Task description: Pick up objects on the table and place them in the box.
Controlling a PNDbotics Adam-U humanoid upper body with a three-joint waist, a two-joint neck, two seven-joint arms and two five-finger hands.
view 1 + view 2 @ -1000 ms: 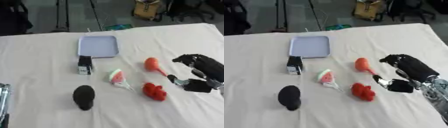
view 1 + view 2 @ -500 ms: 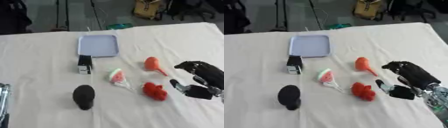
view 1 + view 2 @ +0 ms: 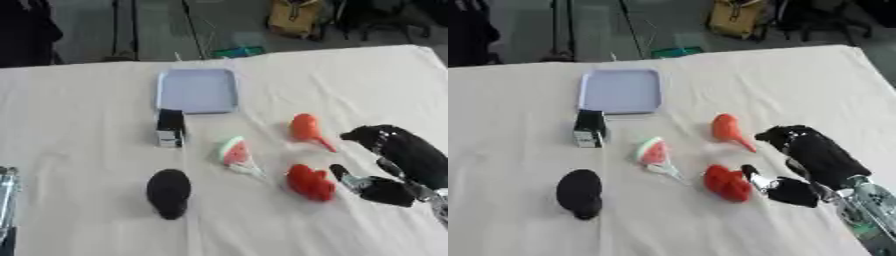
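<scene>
Box (image 3: pixel 198 90): we see nothing inside it.
Remaining: we count 5 objects on the table (image 3: pixel 79 150).
Right hand (image 3: pixel 811 160): spread wide, empty, beside the red object (image 3: pixel 726 183).

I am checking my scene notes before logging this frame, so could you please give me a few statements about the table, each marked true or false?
1. The box holds nothing. True.
2. The right hand is holding the watermelon slice. False: the slice lies apart from it, nearer the middle of the table.
3. The red object lies just left of the right hand's thumb. True.
4. The black oval object sits inside the box. False: it lies on the cloth, nearer the robot.
5. The orange object lies right of the watermelon slice. True.
</scene>
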